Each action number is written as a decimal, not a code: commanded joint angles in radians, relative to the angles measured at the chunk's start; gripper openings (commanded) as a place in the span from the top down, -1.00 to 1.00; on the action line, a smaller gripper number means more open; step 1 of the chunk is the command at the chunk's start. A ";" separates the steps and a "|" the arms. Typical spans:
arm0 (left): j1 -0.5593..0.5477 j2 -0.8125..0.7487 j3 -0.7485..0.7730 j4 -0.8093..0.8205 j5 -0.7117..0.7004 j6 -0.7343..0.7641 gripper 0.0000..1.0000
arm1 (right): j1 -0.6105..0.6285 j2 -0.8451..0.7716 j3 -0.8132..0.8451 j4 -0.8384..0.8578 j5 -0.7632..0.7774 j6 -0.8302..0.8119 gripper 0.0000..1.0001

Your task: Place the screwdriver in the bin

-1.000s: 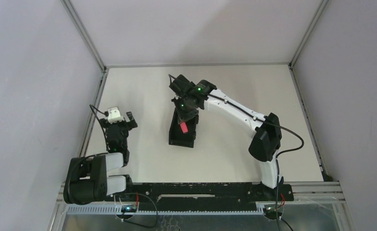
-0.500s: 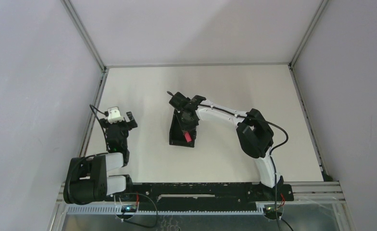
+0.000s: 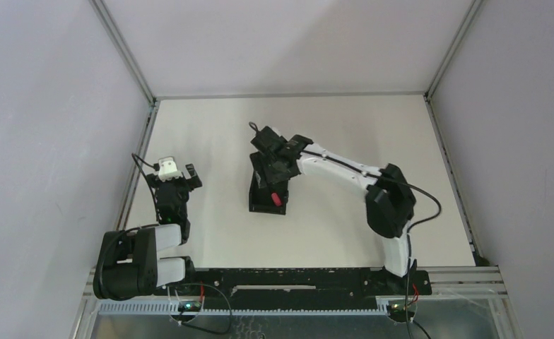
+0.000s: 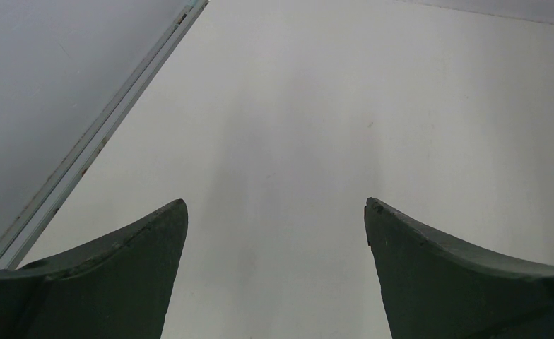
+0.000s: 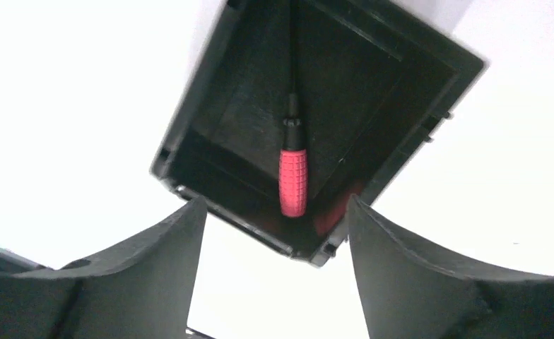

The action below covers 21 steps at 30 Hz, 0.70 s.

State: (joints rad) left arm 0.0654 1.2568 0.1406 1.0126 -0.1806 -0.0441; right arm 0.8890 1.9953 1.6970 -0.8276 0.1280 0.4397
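White table (image 3: 359,134) boxed in by pale grey walls (image 3: 48,106).
Left tool (image 4: 275,205) spread over the table; right tool (image 5: 275,201) spread above the bin (image 5: 401,106), the screwdriver (image 5: 292,180) lying inside.

Looking down from above, the right gripper (image 3: 273,176) covers the far half of the bin (image 3: 261,205). Of the screwdriver (image 3: 276,198) only a red speck shows there, its shaft too small to make out. In the right wrist view the bin's far corner runs off the top edge, the picture is soft, and the shaft's tip is lost against the dark floor. Whether the handle touches the near wall I can't tell. Both wrist views cut their fingers (image 5: 154,268) off at the bottom edge, the left gripper (image 4: 275,205) included.
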 commanded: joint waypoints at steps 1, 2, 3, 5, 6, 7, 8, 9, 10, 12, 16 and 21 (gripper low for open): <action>-0.006 0.001 0.053 0.040 -0.004 0.018 -1.00 | 0.011 -0.246 -0.016 0.093 0.049 -0.046 -0.97; -0.006 0.001 0.053 0.040 -0.003 0.017 -1.00 | 0.011 -0.285 -0.043 0.116 0.048 -0.068 -0.99; -0.006 0.001 0.053 0.039 -0.003 0.017 -1.00 | 0.009 -0.322 -0.072 0.141 0.050 -0.093 -0.99; -0.007 0.001 0.054 0.040 -0.004 0.017 -1.00 | 0.003 -0.410 -0.143 0.194 0.074 -0.134 -0.99; -0.006 0.001 0.054 0.040 -0.004 0.017 -1.00 | -0.004 -0.447 -0.199 0.224 0.089 -0.147 -0.99; -0.005 0.001 0.053 0.040 -0.005 0.017 -1.00 | -0.016 -0.483 -0.242 0.254 0.091 -0.157 -0.99; -0.006 0.001 0.053 0.040 -0.003 0.017 -1.00 | -0.031 -0.516 -0.289 0.279 0.094 -0.158 -0.99; -0.006 0.001 0.054 0.040 -0.003 0.018 -1.00 | -0.051 -0.551 -0.333 0.303 0.095 -0.153 -0.99; -0.005 0.000 0.053 0.040 -0.004 0.018 -1.00 | -0.075 -0.586 -0.387 0.328 0.097 -0.143 -0.99; -0.006 0.001 0.054 0.040 -0.003 0.017 -1.00 | -0.129 -0.656 -0.492 0.378 0.098 -0.121 -0.99; -0.007 0.001 0.053 0.040 -0.003 0.017 -1.00 | -0.244 -0.800 -0.711 0.448 0.089 -0.070 -0.99; -0.006 0.001 0.053 0.040 -0.005 0.017 -1.00 | -0.342 -0.994 -0.982 0.521 0.129 -0.008 -0.99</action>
State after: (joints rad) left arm 0.0654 1.2568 0.1406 1.0126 -0.1806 -0.0441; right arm 0.5816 1.1526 0.8436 -0.4126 0.2142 0.3679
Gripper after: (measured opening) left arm 0.996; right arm 0.993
